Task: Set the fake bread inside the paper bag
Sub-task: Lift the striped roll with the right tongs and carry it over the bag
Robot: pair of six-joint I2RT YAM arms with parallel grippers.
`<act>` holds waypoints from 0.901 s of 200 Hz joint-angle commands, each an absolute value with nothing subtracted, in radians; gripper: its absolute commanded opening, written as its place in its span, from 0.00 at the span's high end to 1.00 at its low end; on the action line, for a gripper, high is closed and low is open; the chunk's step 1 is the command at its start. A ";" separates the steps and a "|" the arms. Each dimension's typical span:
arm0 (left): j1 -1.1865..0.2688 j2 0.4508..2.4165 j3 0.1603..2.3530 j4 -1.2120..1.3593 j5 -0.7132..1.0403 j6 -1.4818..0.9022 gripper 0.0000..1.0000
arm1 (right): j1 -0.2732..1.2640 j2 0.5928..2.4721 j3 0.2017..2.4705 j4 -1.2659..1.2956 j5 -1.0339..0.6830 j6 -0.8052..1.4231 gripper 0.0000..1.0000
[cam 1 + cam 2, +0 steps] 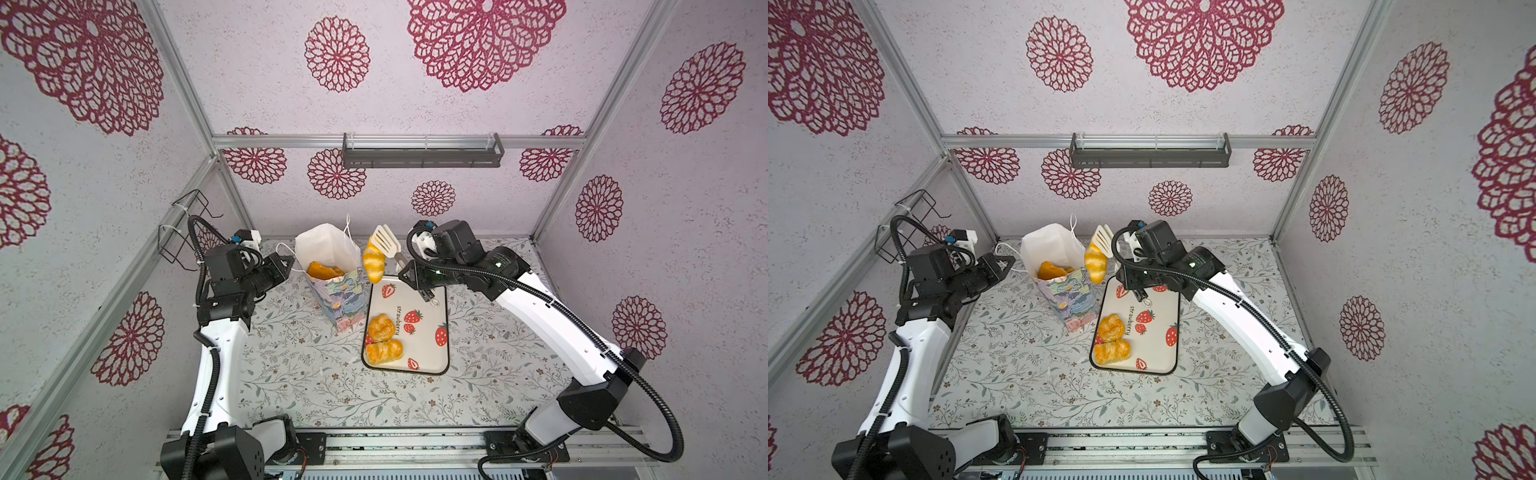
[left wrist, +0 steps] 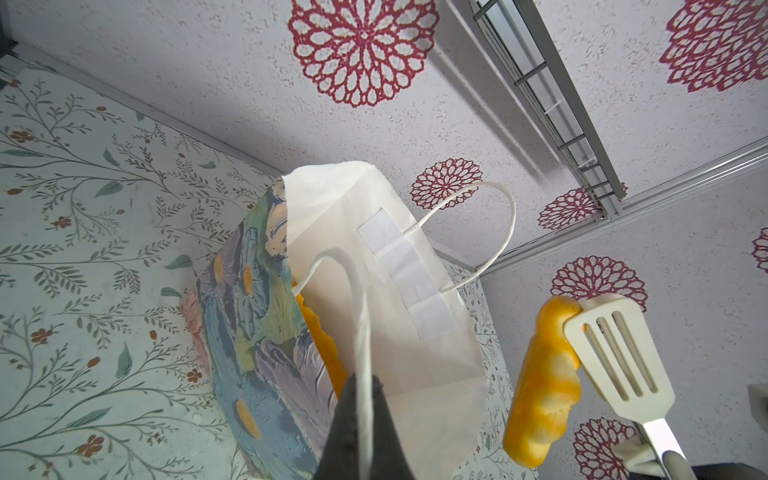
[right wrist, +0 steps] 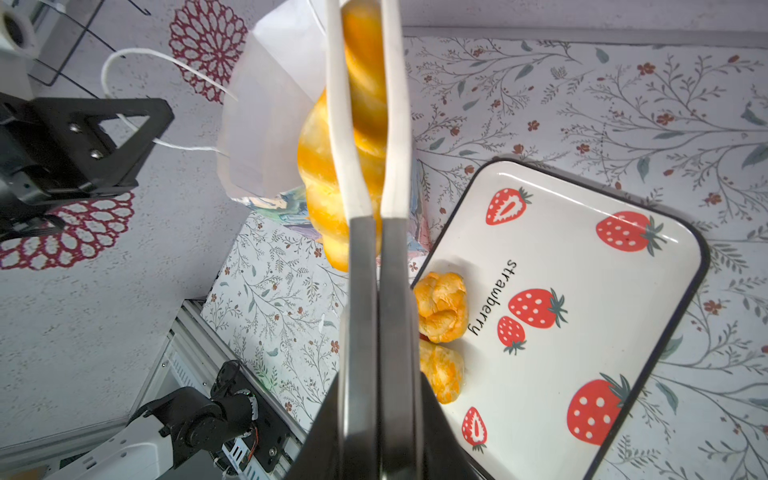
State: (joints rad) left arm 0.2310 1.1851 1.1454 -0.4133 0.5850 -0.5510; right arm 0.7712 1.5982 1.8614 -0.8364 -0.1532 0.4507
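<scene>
The paper bag (image 1: 341, 300) (image 1: 1070, 300) stands open at the back of the table, white inside, with painted flowers outside. One piece of fake bread (image 1: 322, 270) lies inside it. My left gripper (image 1: 286, 264) (image 2: 363, 386) is shut on the bag's white cord handle (image 2: 361, 316). My right gripper (image 1: 411, 276) (image 3: 376, 386) is shut on the handles of white slotted tongs (image 1: 388, 243) (image 3: 365, 291). The tongs clamp a long braided loaf (image 1: 373, 262) (image 2: 544, 382) (image 3: 320, 158), which hangs just right of the bag's mouth. Two more pastries (image 1: 381, 326) (image 1: 384, 351) lie on the strawberry tray (image 1: 432, 345).
The strawberry tray sits directly right of the bag, under my right gripper. A black wire basket (image 1: 183, 232) hangs on the left wall and a dark shelf (image 1: 422, 151) on the back wall. A floral cloth (image 1: 291, 374) covers the table.
</scene>
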 commanded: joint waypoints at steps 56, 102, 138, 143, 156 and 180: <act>0.230 1.179 1.165 -0.426 0.552 -0.532 1.00 | 0.820 1.705 2.112 -0.869 -0.124 0.390 0.87; 0.232 1.178 1.166 -0.431 0.550 -0.529 1.00 | 0.836 1.790 2.246 -0.900 -0.127 0.376 0.87; 0.233 1.177 1.164 -0.431 0.549 -0.530 1.00 | 0.841 1.845 2.333 -0.914 -0.133 0.370 0.86; 0.233 1.177 1.163 -0.431 0.549 -0.530 1.00 | 0.842 1.853 2.342 -0.916 -0.136 0.368 0.86; 0.235 1.178 1.163 -0.431 0.550 -0.529 1.00 | 0.841 1.868 2.360 -0.917 -0.139 0.367 0.86; 0.238 1.175 1.160 -0.432 0.549 -0.532 1.00 | 0.842 1.893 2.379 -0.917 -0.149 0.367 0.86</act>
State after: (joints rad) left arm 0.2314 1.1851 1.1454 -0.4320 0.5583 -0.5426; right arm 0.8371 1.8954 2.3257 -0.9463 -0.1360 0.3912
